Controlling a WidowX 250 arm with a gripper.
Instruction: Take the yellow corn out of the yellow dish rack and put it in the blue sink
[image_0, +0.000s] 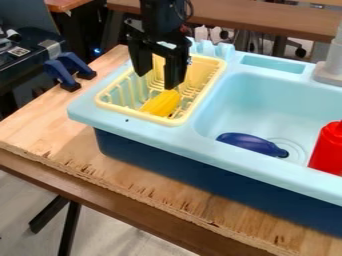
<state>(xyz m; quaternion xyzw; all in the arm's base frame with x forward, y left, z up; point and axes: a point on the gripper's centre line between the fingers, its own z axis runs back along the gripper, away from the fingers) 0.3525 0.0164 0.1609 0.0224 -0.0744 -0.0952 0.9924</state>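
Brt indoor light w/ soft shadows on wood tbl (133, 182).

The gripper (157, 81), fingers parted, is positioned over the yellow toy (160, 104) in the drying rack (135, 113), left of the basin (250, 102) containing a purple toy eggplant (248, 143).

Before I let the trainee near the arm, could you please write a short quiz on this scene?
1. True or false: the gripper hangs over the sink basin's drain.
2. What colour is the toy lying in the dish rack? a) green b) yellow c) white
3. Fill in: the dark purple object lies in the ____.

Key: 1. False; 2. b; 3. sink basin
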